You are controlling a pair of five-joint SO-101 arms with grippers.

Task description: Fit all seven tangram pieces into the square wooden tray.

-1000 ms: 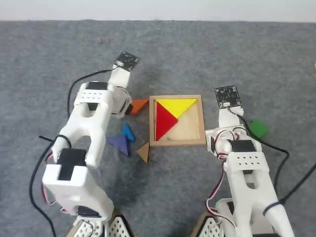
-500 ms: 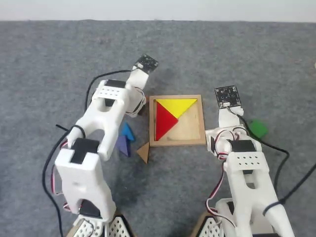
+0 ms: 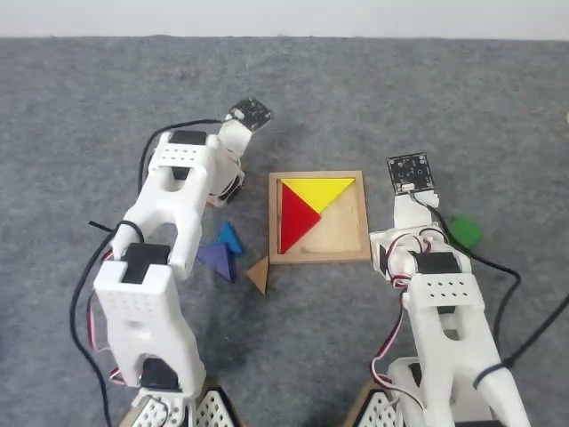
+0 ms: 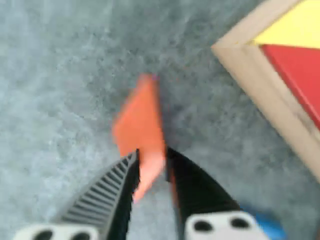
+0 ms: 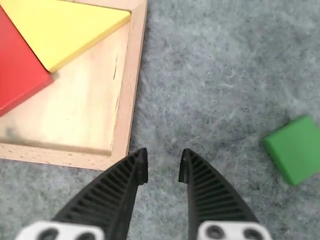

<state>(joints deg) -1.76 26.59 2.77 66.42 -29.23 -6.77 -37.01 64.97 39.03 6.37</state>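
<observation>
We see the left pincer [image 4: 151, 156] clenched on the orange triangle [image 4: 140, 125], which a second ago lay bare on the grey surface [image 3: 400, 89] at the wooden tray's [image 3: 274, 218] 10 o'clock corner. The left arm swung over it, then drew back toward 9 o'clock. The right pincer [image 5: 162, 160], slightly parted and holding nothing, has kept still by the tray's 4 o'clock corner. The yellow triangle [image 3: 318, 191] and red triangle [image 3: 295, 218] lie in the tray.
</observation>
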